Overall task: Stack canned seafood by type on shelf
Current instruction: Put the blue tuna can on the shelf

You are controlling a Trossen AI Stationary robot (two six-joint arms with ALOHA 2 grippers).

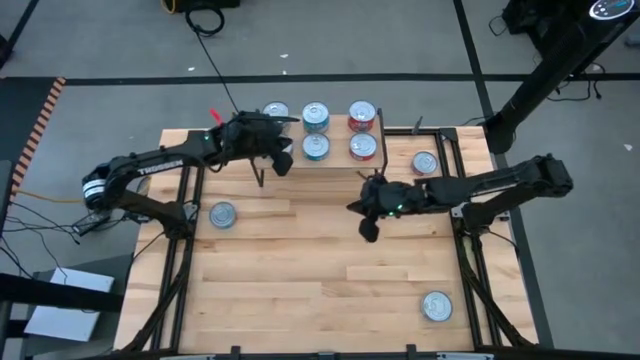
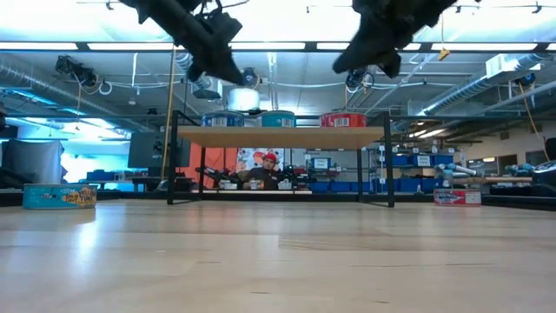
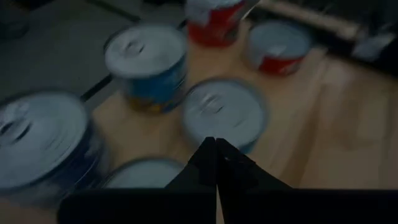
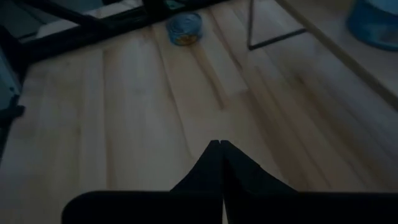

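Observation:
The shelf point(image 1: 335, 160), a light-wood board on thin black legs, stands at the table's far edge. Several tins sit on its top: dark blue point(image 1: 275, 112), teal point(image 1: 316, 147) and red point(image 1: 363, 147). In the low view one tin point(image 2: 243, 98) stands beside another at the shelf's left end. My left gripper point(image 1: 285, 160) hovers shut over the shelf's left near corner, above the tins point(image 3: 225, 112). My right gripper point(image 1: 368, 228) hangs shut over bare tabletop, in front of the shelf's right end, holding nothing point(image 4: 221, 146).
Loose tins lie on the table: one at the left point(image 1: 222, 214), one right of the shelf point(image 1: 425, 163), one at the near right corner point(image 1: 436, 306). Black rails point(image 1: 180, 250) run along both table sides. A person point(image 2: 268, 165) sits far behind the table.

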